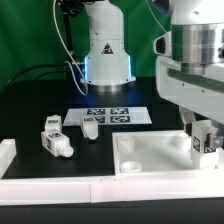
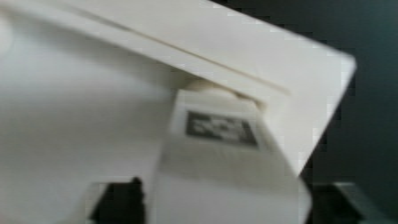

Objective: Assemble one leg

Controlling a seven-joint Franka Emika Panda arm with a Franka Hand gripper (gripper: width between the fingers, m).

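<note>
The hand (image 1: 204, 137) was largely cut off by the exterior view's right edge, so the stand of its jaws could not be told there. In the wrist view only the dark fingertips (image 2: 119, 201) were seen, cropped by the picture's edge. The far end of the leg (image 2: 217, 150) was hidden in a corner of the white board (image 2: 107, 90); whether it was seated could not be judged. The tag on the leg was blurred. The counter (image 1: 30, 105) was cropped on the left and right.

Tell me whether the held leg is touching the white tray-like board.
Touching. The wrist view shows the leg, held in the claw, with its tip pressed into the board corner.
</note>
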